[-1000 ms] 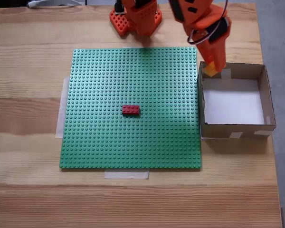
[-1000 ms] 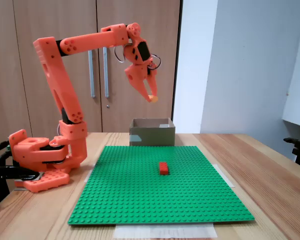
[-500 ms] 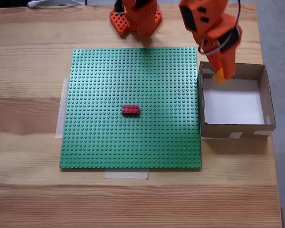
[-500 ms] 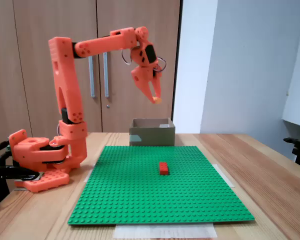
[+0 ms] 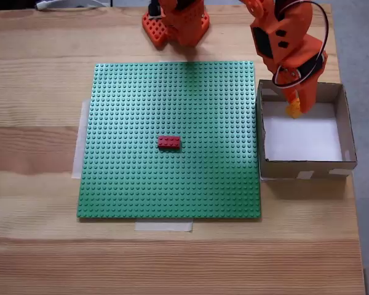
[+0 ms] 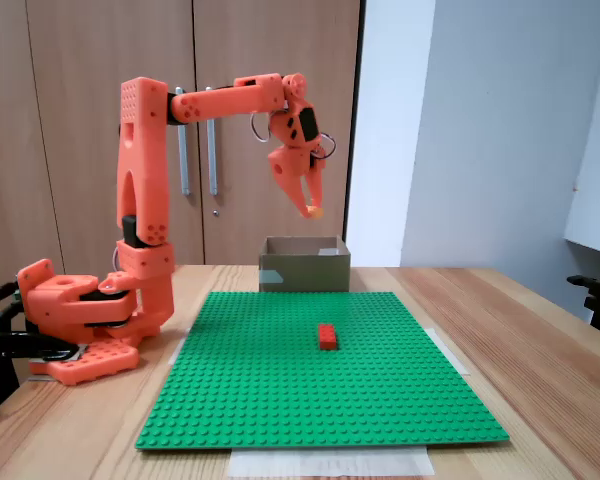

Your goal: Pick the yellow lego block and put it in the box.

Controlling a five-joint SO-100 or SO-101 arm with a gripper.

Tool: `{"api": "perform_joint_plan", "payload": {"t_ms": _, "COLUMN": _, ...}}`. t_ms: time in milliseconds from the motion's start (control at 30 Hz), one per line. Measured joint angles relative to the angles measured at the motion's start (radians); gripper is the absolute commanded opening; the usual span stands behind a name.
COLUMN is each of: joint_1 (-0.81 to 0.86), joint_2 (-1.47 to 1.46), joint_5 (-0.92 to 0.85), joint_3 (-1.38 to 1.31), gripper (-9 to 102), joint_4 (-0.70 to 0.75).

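My orange gripper hangs in the air above the box, shut on the yellow lego block, which peeks out at the fingertips. The box is a shallow brown cardboard square with a white bottom, standing right of the green baseplate in a fixed view from above and behind it in a fixed view from the side. The block is held well above the box rim, over the box's far part.
A red brick sits near the middle of the green baseplate. The arm's orange base stands at the plate's far edge. Wooden table lies all around, with its edge close past the box.
The arm has swung further toward the box, carrying the yellow block from over the box's far left corner to above its inside. The gripper stays shut on the block.
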Motion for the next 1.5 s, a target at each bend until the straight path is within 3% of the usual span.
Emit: {"api": "perform_joint_plan", "payload": {"t_ms": 1500, "joint_1": 0.002, "joint_2": -0.152, "joint_5": 0.055, "joint_3": 0.074, "gripper": -1, "joint_4": -0.213}}
